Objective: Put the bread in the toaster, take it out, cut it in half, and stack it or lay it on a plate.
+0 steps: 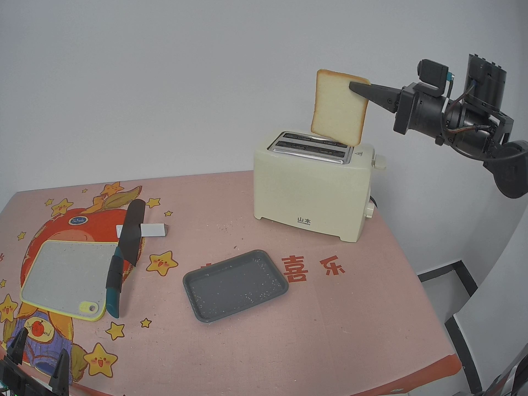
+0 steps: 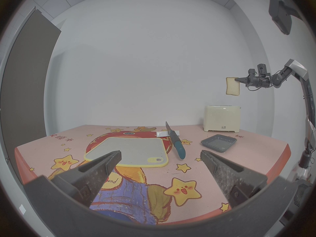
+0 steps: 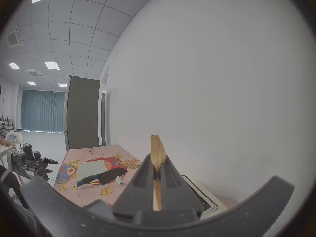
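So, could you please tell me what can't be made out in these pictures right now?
- Far face of the bread: head view, turned away; right wrist view shows it edge-on in the right gripper.
- Inside the toaster slots: head view, dark, and the bread overlaps the far slot.
- Most of the left gripper: head view, cut off by the bottom edge.

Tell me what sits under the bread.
The toaster stands below the bread, clear of it, its two slots facing up. The right gripper holds the bread. The bread hides part of the toaster's top; the slots' insides cannot be seen.
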`<state>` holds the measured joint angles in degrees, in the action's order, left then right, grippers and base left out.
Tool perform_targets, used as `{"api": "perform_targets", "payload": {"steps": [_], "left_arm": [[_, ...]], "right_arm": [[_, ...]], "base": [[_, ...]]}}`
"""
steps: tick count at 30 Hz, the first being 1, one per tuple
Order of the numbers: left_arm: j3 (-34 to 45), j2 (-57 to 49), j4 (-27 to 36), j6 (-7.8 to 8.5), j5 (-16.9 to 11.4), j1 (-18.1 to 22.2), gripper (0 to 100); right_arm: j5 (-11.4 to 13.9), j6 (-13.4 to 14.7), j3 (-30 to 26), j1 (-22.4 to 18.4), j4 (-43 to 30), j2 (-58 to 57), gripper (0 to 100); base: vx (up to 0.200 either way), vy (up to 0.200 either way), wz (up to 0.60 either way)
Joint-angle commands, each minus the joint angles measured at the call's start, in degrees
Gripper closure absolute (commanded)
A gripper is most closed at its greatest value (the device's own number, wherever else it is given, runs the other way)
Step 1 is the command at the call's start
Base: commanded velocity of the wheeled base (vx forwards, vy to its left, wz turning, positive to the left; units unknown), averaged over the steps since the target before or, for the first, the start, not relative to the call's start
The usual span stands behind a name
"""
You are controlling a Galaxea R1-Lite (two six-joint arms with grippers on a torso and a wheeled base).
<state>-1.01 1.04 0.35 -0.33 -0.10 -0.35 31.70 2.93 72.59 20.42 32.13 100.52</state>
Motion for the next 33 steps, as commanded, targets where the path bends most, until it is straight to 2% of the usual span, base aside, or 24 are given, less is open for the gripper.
{"api": "perform_targets", "payload": {"steps": [1, 4, 8, 10, 11, 13, 15, 18, 23, 30, 33], "left_arm": [[0.84, -0.33, 0.00, -0.02, 0.01, 0.00, 0], [0.84, -0.33, 0.00, -0.02, 0.01, 0.00, 0], [0.84, -0.33, 0.00, -0.02, 0.01, 0.00, 0], [0.84, -0.33, 0.00, -0.02, 0.01, 0.00, 0], [0.84, -0.33, 0.00, -0.02, 0.01, 0.00, 0], [0.84, -0.33, 0.00, -0.02, 0.01, 0.00, 0], [0.84, -0.33, 0.00, -0.02, 0.01, 0.00, 0], [0.84, -0.33, 0.00, -0.02, 0.01, 0.00, 0], [0.84, -0.33, 0.00, -0.02, 0.01, 0.00, 0], [0.84, -0.33, 0.00, -0.02, 0.01, 0.00, 0], [0.84, -0.33, 0.00, -0.02, 0.01, 0.00, 0]], "right_arm": [[-0.14, -0.20, -2.28, 0.24, 2.76, -2.70, 100], [-0.58, -0.03, -2.28, 0.67, 6.45, -2.44, 100], [-6.30, 0.50, -4.22, 0.85, 9.97, -2.44, 100], [-7.88, 2.35, -5.27, 1.11, 11.11, -2.61, 100], [-7.88, 2.35, -5.27, 1.11, 11.11, -2.61, 100], [-8.40, 6.21, -5.09, 1.82, 12.25, -2.97, 100], [-8.14, 7.27, -4.74, 1.73, 12.34, -2.97, 100], [-7.79, 6.83, -5.18, 1.90, 13.48, -2.61, 100], [-8.40, 7.36, -7.47, 2.26, 20.16, -2.00, 100], [-8.32, 7.27, -11.69, 1.47, 20.42, -2.35, 100], [-7.88, 5.78, -16.08, 1.90, 20.51, -4.11, 100]], "base": [[0.000, 0.000, 0.00], [0.000, 0.000, 0.00], [0.000, 0.000, 0.00], [0.000, 0.000, 0.00], [0.000, 0.000, 0.00], [0.000, 0.000, 0.00], [0.000, 0.000, 0.00], [0.000, 0.000, 0.00], [0.000, 0.000, 0.00], [0.000, 0.000, 0.00], [0.000, 0.000, 0.00]]}}
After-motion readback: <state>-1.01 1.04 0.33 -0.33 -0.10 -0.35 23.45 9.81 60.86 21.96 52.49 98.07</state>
